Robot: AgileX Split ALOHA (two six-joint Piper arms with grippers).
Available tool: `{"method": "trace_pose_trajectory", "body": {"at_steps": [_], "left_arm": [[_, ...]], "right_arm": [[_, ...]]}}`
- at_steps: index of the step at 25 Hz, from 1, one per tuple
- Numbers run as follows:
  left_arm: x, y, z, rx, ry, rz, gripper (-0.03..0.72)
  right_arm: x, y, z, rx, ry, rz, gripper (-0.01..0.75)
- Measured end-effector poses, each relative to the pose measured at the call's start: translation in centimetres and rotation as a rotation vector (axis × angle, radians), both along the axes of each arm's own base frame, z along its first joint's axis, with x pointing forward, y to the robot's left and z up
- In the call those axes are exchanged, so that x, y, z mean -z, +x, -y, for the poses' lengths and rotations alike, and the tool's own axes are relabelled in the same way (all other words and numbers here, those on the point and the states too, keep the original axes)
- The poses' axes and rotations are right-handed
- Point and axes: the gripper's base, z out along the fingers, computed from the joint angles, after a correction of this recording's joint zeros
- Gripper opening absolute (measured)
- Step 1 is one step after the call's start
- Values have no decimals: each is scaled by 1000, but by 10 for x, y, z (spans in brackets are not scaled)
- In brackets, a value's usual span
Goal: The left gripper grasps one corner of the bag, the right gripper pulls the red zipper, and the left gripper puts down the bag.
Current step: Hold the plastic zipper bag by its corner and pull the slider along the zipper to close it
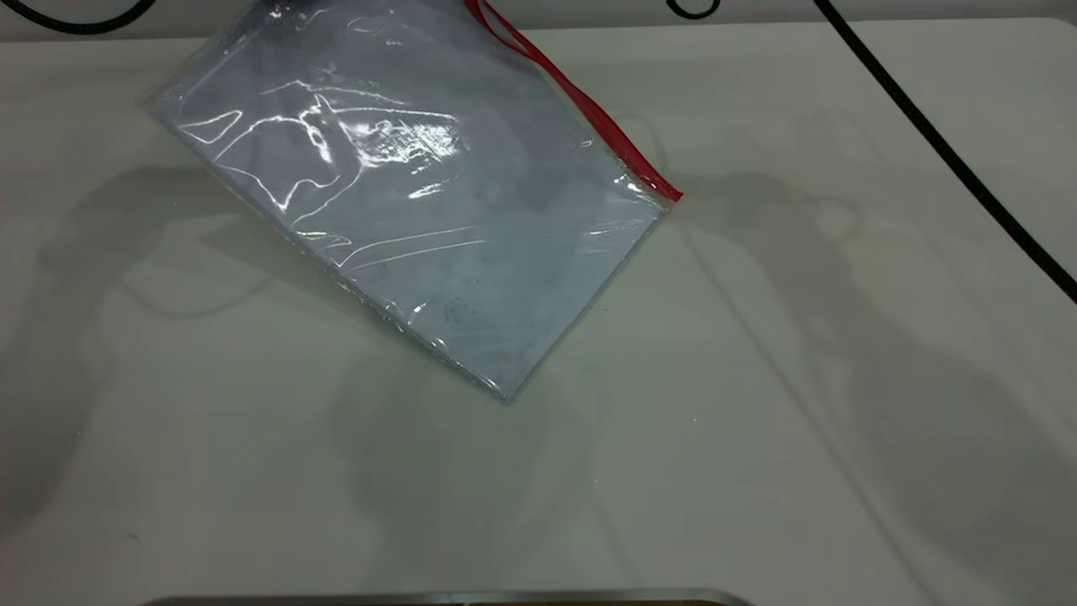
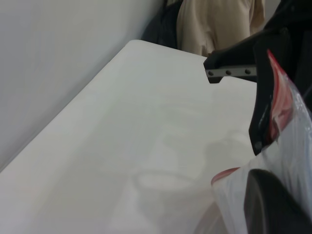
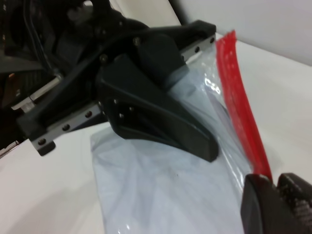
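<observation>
A clear bag (image 1: 404, 219) with a pale sheet inside hangs tilted in the upper centre of the exterior view, its top running off the upper edge and its lowest corner down near the white table (image 1: 799, 421); whether that corner touches cannot be told. The red zipper (image 1: 580, 105) runs down the bag's upper-right edge. Neither arm shows from here, only a black cable (image 1: 942, 143) crossing the upper right.

At the right edge of the left wrist view, the left gripper (image 2: 258, 162) has its wedge jaws pinching the bag's corner, only plastic caught between them. At the lower right of the right wrist view, the right gripper (image 3: 277, 195) has its pointed jaws pressed together where the red strip ends, apparently nipping it; the slider tab itself is hidden.

The hazard from here looks to be slip: a pull along the zipper loads the glossy corner in the left jaws, and if that hold is shallow the bag could slide free and drop. The right jaws may also have only the strip, not the tab, and would then skid along it without moving the slider.

No brand, label or legible writing shows on anything
</observation>
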Motion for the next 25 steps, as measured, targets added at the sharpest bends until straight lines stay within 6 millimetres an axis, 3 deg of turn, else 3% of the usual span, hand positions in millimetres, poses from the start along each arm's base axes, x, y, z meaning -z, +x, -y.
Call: {"method": "trace_pose_trajectory", "body": {"at_steps": [25], "left_arm": [[-27, 2, -5, -19, 53, 81, 52]], "right_arm": [[22, 2, 7, 13, -73, -4, 51]]}}
